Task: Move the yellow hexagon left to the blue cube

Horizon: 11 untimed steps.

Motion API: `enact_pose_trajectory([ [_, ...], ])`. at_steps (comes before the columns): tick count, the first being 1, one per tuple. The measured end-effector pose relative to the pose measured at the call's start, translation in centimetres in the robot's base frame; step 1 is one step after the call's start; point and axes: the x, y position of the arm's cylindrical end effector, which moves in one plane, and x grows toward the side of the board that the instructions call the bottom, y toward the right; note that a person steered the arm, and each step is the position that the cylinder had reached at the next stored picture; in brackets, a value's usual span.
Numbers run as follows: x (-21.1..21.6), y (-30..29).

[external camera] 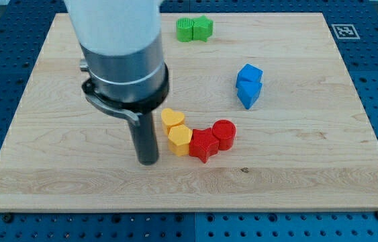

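While my tip sits left of yellow hexagon | 2 red blocks right | no fingers

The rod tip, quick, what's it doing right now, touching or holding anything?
My tip: no gripper, holds nothing; it stands on the board just to the view's left of the yellow hexagon, with a small gap, not clearly touching.

My tip stands on open wood left of centre, just left of a curved chain of touching blocks: two yellow blocks, a red star-shaped block and a red cylinder. Bare board separates that chain from two touching blue blocks at the upper right.
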Motion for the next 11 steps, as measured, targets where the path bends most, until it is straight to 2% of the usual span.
enact_pose_trajectory([
  [1,-1.6,4.1],
  [2,-5.0,5.7],
  [3,-6.2,5.5],
  [4,-3.0,5.0],
  [5,-4.1,4.6],
  [6,-9.7,4.6],
  [7,-12.8,4.5],
  [9,-7.1,5.3],
  [11,-17.3,6.0],
])
